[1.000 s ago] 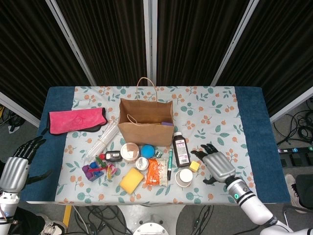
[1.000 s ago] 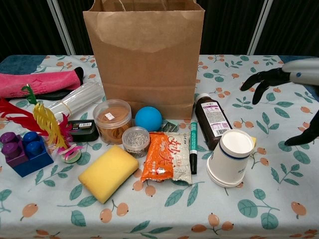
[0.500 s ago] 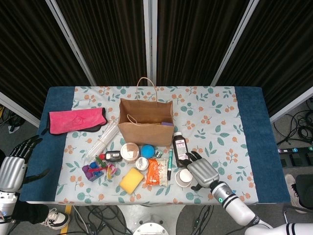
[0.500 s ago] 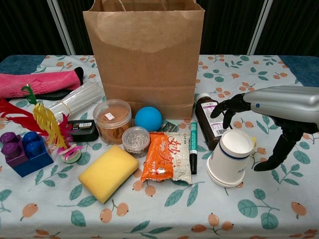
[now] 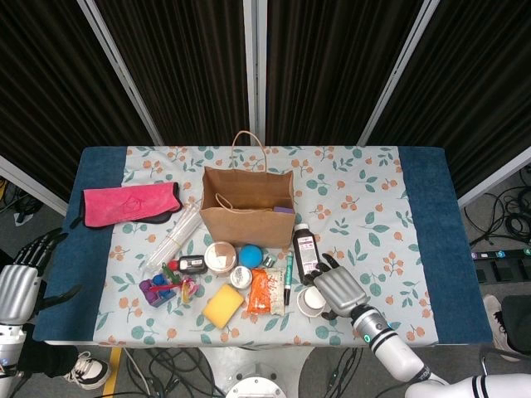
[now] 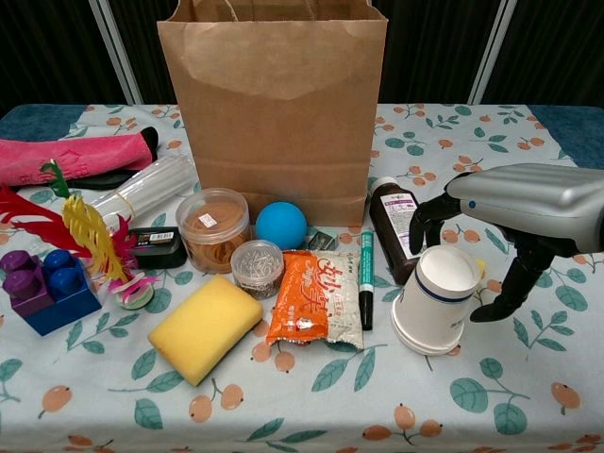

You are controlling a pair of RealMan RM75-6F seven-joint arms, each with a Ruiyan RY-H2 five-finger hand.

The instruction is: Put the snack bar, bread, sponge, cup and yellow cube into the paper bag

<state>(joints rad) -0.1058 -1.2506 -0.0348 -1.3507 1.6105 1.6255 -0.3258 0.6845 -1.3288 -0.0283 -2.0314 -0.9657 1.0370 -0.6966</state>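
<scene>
we saw the paper bag (image 6: 274,104) standing upright and open at the far middle of the table (image 5: 431,215), stiff enough to take things dropped in from above. the yellow sponge (image 6: 205,327) lay near and left, soft and light, best squeezed across its short sides. the cup (image 6: 434,297), upside down at the near right, looked light and crushable, so a gentle wrap round its wall seemed wise. the right robot hand (image 6: 514,212) hovered just over it, fingers spread and holding nothing. the left robot hand (image 5: 21,278) hung spread at the table's left edge.

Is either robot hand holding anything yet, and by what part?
Nothing is held. The right robot hand hangs open beside the cup, fingers spread near it, not closed on it. The left robot hand is open, off the table.
</scene>
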